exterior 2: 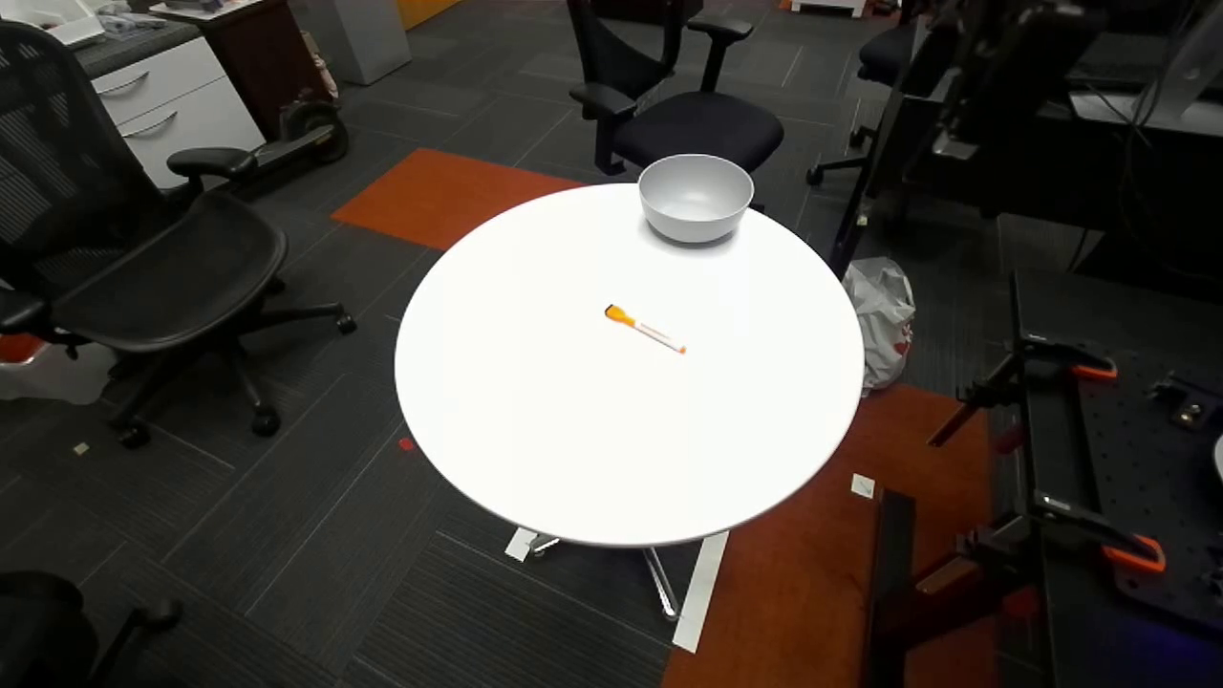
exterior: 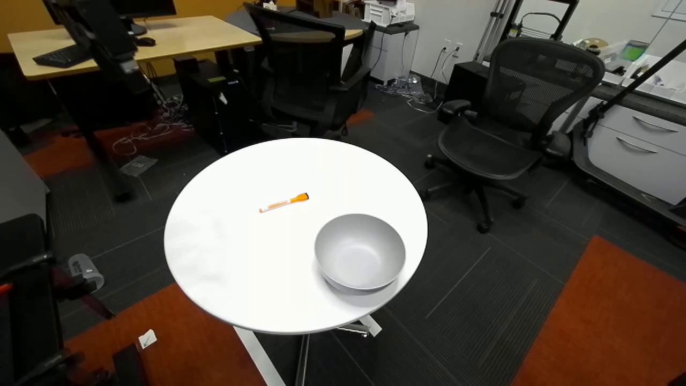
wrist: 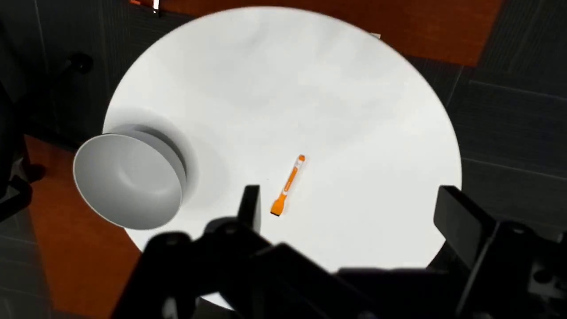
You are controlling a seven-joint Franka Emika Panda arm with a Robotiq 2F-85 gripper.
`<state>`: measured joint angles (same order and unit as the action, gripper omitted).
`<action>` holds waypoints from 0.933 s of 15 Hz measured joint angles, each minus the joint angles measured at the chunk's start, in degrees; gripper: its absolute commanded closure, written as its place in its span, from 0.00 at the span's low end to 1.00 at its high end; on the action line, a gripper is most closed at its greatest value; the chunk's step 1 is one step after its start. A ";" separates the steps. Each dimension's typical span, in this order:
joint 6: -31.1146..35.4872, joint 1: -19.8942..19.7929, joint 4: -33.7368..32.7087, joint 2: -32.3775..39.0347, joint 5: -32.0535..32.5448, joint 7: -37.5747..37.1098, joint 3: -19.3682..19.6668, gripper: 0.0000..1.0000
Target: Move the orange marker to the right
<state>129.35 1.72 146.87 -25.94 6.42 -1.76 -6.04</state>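
Observation:
The orange marker [exterior: 284,203] lies flat on the round white table [exterior: 225,252], near its middle. It also shows in an exterior view [exterior 2: 642,328] and in the wrist view [wrist: 290,180]. It has a white and orange barrel, and its thicker orange end has a dark tip. My gripper [wrist: 347,195] is wide open and empty, high above the table. In the wrist view the marker appears between the fingers, close to the left finger, its thick end towards the gripper. In the exterior views only dark, unclear arm parts show, well apart from the marker.
A grey bowl [exterior: 332,252] stands upright near the table's edge, apart from the marker; it also shows in an exterior view [exterior 2: 696,225] and at the left in the wrist view [wrist: 128,181]. Office chairs [exterior: 487,139] stand around the table. A black bench [exterior 2: 1127,459] stands beside it.

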 measured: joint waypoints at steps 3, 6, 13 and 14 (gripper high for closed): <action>5.53 -0.64 -2.66 6.68 -0.01 -0.93 0.19 0.00; 8.80 -0.89 -6.61 14.44 -0.01 -1.32 1.08 0.00; 10.72 -1.36 -18.68 32.72 -0.12 -3.44 4.17 0.00; 10.72 -1.37 -20.53 35.07 -0.34 -3.45 4.64 0.00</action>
<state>140.06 0.35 126.33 9.13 6.08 -5.21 -1.40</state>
